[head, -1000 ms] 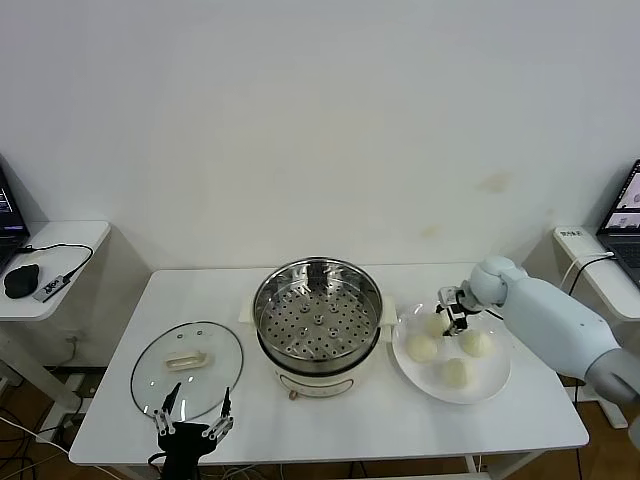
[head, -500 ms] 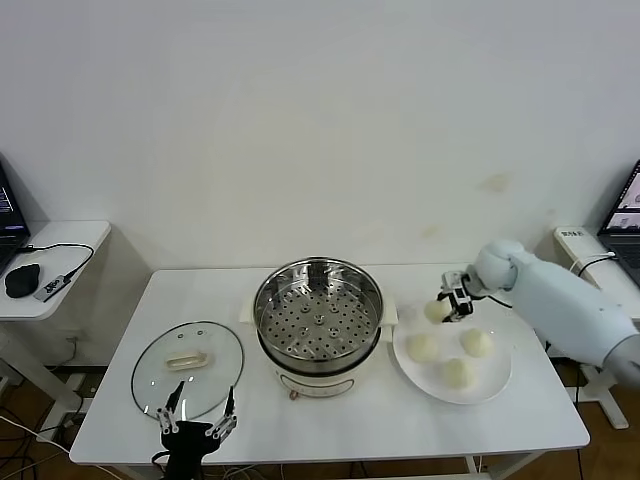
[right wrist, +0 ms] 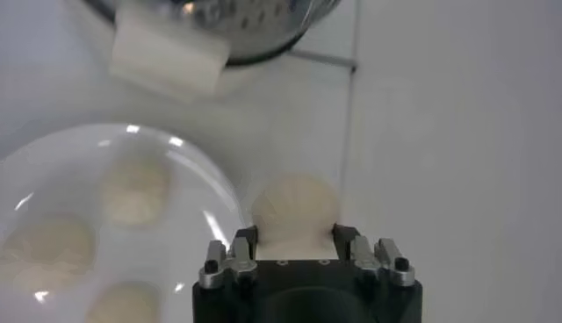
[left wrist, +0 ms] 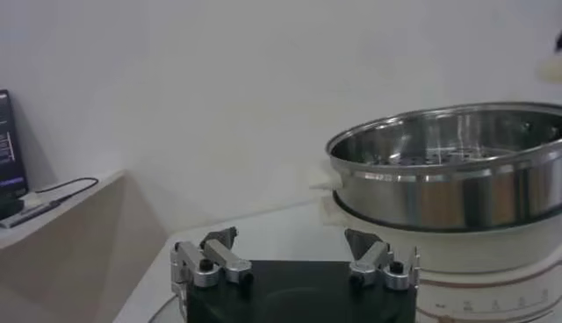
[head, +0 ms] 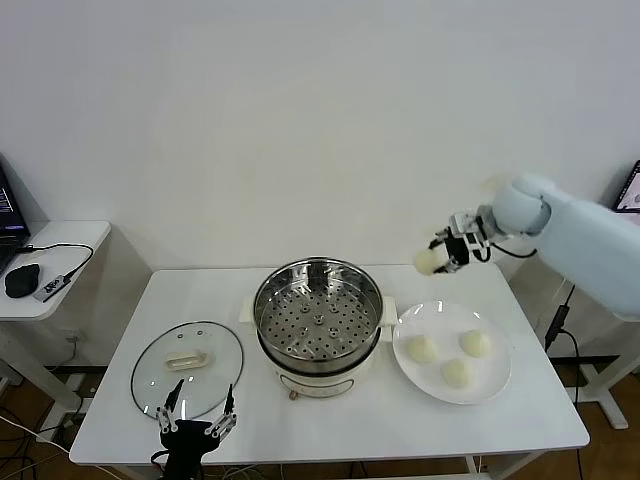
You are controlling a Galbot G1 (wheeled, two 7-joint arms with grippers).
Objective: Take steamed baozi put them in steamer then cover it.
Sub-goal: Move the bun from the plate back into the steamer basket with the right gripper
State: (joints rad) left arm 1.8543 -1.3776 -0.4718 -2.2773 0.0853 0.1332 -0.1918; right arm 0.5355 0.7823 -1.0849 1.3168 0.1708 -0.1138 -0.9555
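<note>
My right gripper (head: 441,254) is shut on one cream-white baozi (head: 430,261) and holds it in the air, above the table between the steamer and the plate. The wrist view shows that baozi (right wrist: 294,209) clamped between the fingers. Three baozi (head: 423,349) lie on the white plate (head: 493,380). The steel steamer (head: 318,313) stands empty on its cream pot base at the table's middle. The glass cover (head: 187,368) with its cream bar handle lies flat at the front left. My left gripper (head: 195,422) is open, held up at the table's front edge beside the cover.
A side table (head: 60,250) with a mouse and cables stands to the left. A second side table with a laptop is at the far right. The steamer's rim (left wrist: 457,145) rises close before my left gripper (left wrist: 294,256).
My right gripper has lifted a baozi off the plate, rising up and back. Three baozi are left on the plate. The left arm has not moved.
</note>
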